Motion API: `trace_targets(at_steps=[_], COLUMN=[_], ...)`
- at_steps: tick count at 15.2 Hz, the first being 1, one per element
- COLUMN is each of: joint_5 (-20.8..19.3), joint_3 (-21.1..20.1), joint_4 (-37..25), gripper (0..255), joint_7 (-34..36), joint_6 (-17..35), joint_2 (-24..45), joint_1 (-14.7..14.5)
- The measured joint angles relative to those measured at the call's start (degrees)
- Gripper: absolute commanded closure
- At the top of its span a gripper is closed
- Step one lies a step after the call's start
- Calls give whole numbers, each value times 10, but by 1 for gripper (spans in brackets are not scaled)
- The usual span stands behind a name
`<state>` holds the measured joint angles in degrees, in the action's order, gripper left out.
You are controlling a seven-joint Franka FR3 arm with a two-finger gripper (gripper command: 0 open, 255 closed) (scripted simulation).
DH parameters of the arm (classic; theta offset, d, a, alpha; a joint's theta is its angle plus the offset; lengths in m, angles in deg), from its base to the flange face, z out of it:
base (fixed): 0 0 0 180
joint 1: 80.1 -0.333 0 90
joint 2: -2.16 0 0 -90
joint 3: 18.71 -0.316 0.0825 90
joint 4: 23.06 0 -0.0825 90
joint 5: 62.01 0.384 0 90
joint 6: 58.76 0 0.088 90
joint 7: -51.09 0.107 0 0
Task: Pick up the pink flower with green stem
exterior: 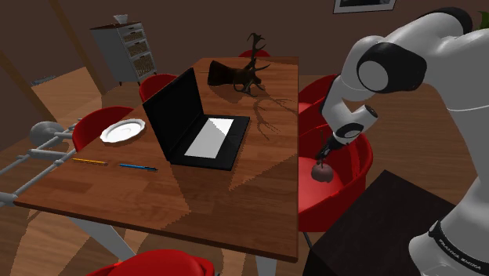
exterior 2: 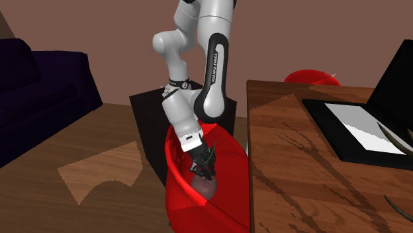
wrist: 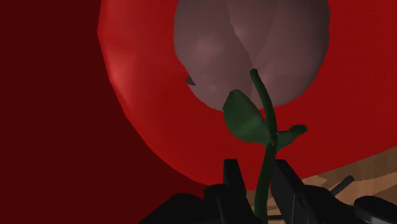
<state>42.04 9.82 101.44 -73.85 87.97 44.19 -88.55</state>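
Observation:
The flower has a pale pink bloom (wrist: pixel 254 44) and a green stem (wrist: pixel 268 121) with two leaves. My gripper (wrist: pixel 262 191) is shut on the stem, which runs up between the two fingers. In the shoulder view the gripper (exterior: pixel 324 154) points down over a red chair (exterior: pixel 353 168) beside the table, and the bloom (exterior: pixel 322 172) hangs head-down just under it. In the second exterior view the bloom (exterior 2: pixel 205 187) sits low inside the chair's red shell (exterior 2: pixel 175 179) below the gripper (exterior 2: pixel 208 165). I cannot tell whether the bloom touches the seat.
The wooden table (exterior: pixel 196 196) holds an open black laptop (exterior: pixel 196 125), a dark antler-like ornament (exterior: pixel 243 74), a white plate (exterior: pixel 123 130) and two pencils (exterior: pixel 117 165). More red chairs ring it. The dark stand (exterior: pixel 384 227) is close behind the chair. A dark sofa (exterior 2: pixel 40 86) stands far off.

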Motion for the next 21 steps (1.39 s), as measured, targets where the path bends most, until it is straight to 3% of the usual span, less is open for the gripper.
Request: trace_targets(at_steps=[5, 13, 21], joint_5=[15, -41, -112], joint_3=[-4, 3, 44], joint_4=[-4, 37, 85], gripper=[255, 255, 255], joint_7=[-24, 28, 83], joint_6=[-13, -2, 17], joint_2=[-3, -28, -97], joint_1=[8, -12, -35])
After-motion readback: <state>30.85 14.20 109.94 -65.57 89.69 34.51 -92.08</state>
